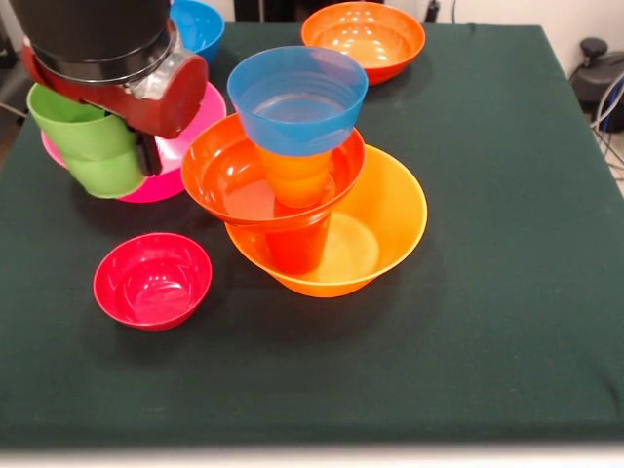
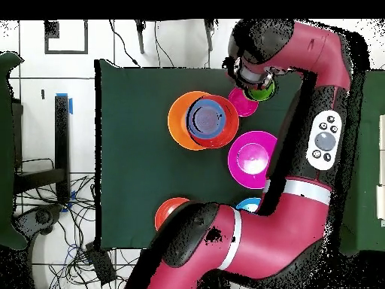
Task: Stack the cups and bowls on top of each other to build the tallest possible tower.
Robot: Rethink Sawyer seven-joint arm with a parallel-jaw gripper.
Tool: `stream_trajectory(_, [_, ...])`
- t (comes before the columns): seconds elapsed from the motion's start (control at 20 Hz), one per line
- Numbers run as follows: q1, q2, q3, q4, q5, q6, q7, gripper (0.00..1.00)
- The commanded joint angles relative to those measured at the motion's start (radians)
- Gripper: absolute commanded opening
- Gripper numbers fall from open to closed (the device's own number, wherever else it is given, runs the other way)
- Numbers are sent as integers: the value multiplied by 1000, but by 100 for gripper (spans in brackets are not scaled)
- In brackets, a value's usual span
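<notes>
The tower [image 1: 312, 185] stands mid-table. Its base is the widest orange bowl [image 1: 385, 219]. Inside that stands a red-orange cup [image 1: 297, 244], then a tilted red-orange bowl [image 1: 224, 175], an orange cup [image 1: 292, 175] and a blue bowl [image 1: 297, 97] on top. The tower also shows in the overhead view [image 2: 197, 120]. My gripper [image 1: 109, 158] is shut on the light green cup [image 1: 83, 136] and holds it in the air beside the crimson bowl [image 1: 200, 132], left of the tower. The green cup also shows in the overhead view [image 2: 263, 92].
A crimson bowl [image 1: 151, 281] sits in front of the pink bowl, left of the tower. A second blue bowl [image 1: 202, 24] and a red-orange bowl [image 1: 363, 39] sit at the far edge. The arm [image 2: 323, 135] spans one table side.
</notes>
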Motion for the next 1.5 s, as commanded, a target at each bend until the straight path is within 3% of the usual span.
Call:
stream_trajectory(0.05, [54, -17, 45, -22, -26, 138, -130, 0])
stream_trajectory(0.5, [64, -46, 31, -44, -27, 207, -144, 0])
stream_trajectory(1.0, [70, -36, 40, -131, -44, 310, -162, 0])
stream_trajectory(1.5, [108, -37, 59, -119, 4, 291, -40, 0])
